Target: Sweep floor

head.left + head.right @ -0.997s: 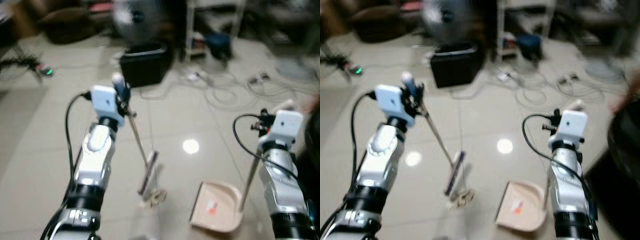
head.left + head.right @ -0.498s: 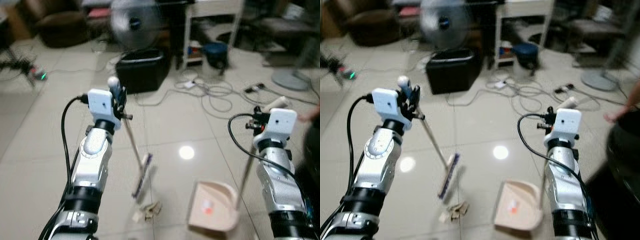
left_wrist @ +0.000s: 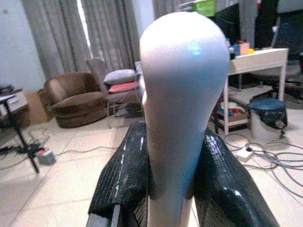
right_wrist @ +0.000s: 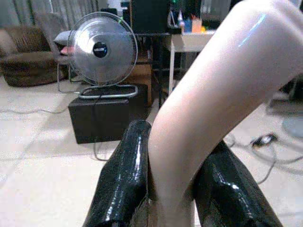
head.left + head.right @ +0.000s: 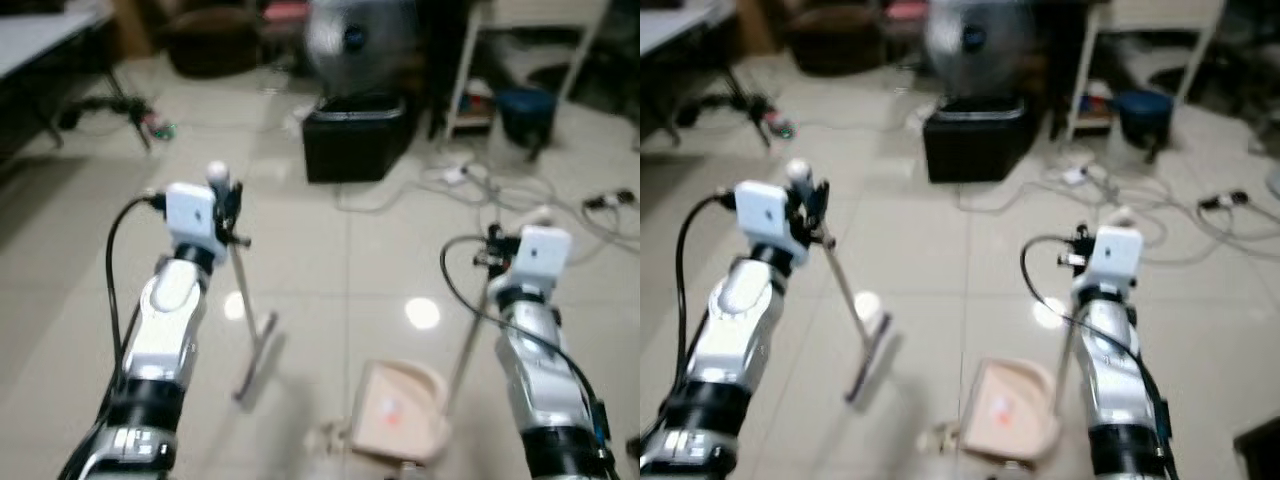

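My left gripper [image 5: 228, 203] is shut on the broom's white handle top [image 3: 182, 94], one black finger [image 3: 122, 177] on each side. The thin broom stick slants down to the broom head [image 5: 255, 355] on the tiles. My right gripper [image 5: 492, 262] is shut on the beige dustpan handle [image 4: 213, 94], which runs down to the beige dustpan [image 5: 395, 412] lying on the floor between my arms. Small pale scraps [image 5: 325, 436] lie at the dustpan's left edge, to the right of the broom head.
A black box [image 5: 358, 148] with a standing fan [image 5: 360, 35] on it is straight ahead. White cables [image 5: 480, 185] trail across the tiles at the right, near a white shelf and a blue bin [image 5: 522, 110]. A table [image 5: 100, 105] stands far left.
The camera has swung, so the whole scene has shifted. The broom head now lies left of the scraps instead of over them, and the scraps lie against the dustpan's left edge.
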Controlling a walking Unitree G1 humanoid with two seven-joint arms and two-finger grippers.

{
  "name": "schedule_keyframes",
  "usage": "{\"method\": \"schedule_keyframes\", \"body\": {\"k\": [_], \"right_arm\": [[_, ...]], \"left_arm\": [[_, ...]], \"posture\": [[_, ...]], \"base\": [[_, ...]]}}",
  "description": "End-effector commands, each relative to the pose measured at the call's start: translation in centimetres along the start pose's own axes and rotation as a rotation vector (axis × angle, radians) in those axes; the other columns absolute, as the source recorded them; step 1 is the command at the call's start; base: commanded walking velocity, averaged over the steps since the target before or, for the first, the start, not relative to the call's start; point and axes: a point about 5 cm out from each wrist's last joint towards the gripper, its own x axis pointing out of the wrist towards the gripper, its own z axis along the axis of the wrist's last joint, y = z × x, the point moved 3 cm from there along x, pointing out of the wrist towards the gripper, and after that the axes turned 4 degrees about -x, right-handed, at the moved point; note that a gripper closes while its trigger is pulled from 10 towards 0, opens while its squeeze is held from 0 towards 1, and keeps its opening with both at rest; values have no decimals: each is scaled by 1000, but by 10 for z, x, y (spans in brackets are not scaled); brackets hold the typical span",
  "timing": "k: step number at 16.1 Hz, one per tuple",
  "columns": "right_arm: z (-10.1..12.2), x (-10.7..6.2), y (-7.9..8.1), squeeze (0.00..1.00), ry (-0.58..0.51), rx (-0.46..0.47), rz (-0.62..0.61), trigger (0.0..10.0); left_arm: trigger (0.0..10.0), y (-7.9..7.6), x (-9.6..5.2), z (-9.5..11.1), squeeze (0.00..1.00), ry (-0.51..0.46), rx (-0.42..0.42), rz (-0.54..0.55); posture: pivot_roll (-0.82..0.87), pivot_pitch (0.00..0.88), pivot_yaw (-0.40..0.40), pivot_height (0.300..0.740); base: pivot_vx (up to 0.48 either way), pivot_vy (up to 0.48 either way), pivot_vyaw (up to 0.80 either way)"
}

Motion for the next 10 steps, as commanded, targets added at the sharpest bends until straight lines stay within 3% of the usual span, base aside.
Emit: {"method": "schedule_keyframes", "body": {"k": [1,3,5,7,9,10], "right_arm": [[8,1,2,0,-51,-8,1,10000],[7,4,-1,0,-93,11,32,10000],[1,11,1,0,-93,-66,64,10000],[0,14,4,0,-97,-107,82,10000],[-6,17,12,0,-106,-212,126,10000],[-7,17,12,0,-107,-212,124,10000]], "left_arm": [[10000,7,-2,4,0,-13,47,-3],[10000,10,-1,-3,0,-26,42,25],[10000,13,1,-13,0,-17,-3,87],[10000,14,0,-18,0,-9,-7,97],[10000,8,-2,-29,0,11,-5,90],[10000,7,-3,-30,0,12,-6,90]], "posture": [[-9,67,72,740],[-6,114,60,740],[-27,155,44,740],[-30,168,34,740],[-3,205,9,740],[-3,210,10,740]], "base": [[0,0,0],[0,0,0],[0,0,0],[0,0,0],[0,0,0],[0,0,0]]}}
